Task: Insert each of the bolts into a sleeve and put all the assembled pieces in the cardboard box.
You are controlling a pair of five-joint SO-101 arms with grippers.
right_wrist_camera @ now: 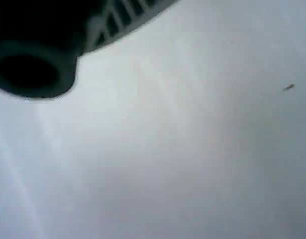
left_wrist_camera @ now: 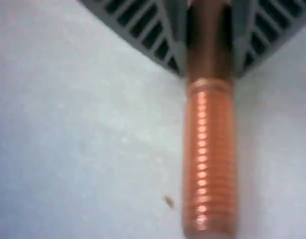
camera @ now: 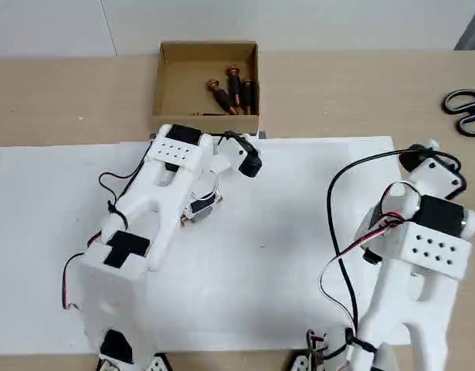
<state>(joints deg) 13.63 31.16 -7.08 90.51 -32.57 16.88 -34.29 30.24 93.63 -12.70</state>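
Note:
My left gripper (left_wrist_camera: pixel 208 59) is shut on a copper bolt (left_wrist_camera: pixel 210 164); its threaded shaft sticks out past the grey fingers (left_wrist_camera: pixel 143 35) over the white sheet. In the high view this gripper (camera: pixel 197 210) points down at the sheet just in front of the cardboard box (camera: pixel 166 85). My right gripper (right_wrist_camera: pixel 63 30) is shut on a black sleeve (right_wrist_camera: pixel 33 72), whose open end faces the camera. It hangs low over the sheet's right part (camera: pixel 371 255). Three assembled pieces (camera: pixel 233 91) lie in the box.
A white sheet (camera: pixel 283 232) covers most of the wooden table. Black scissors (camera: pixel 465 108) lie at the far right edge. Cables loop around both arms. Open sheet lies between the two arms.

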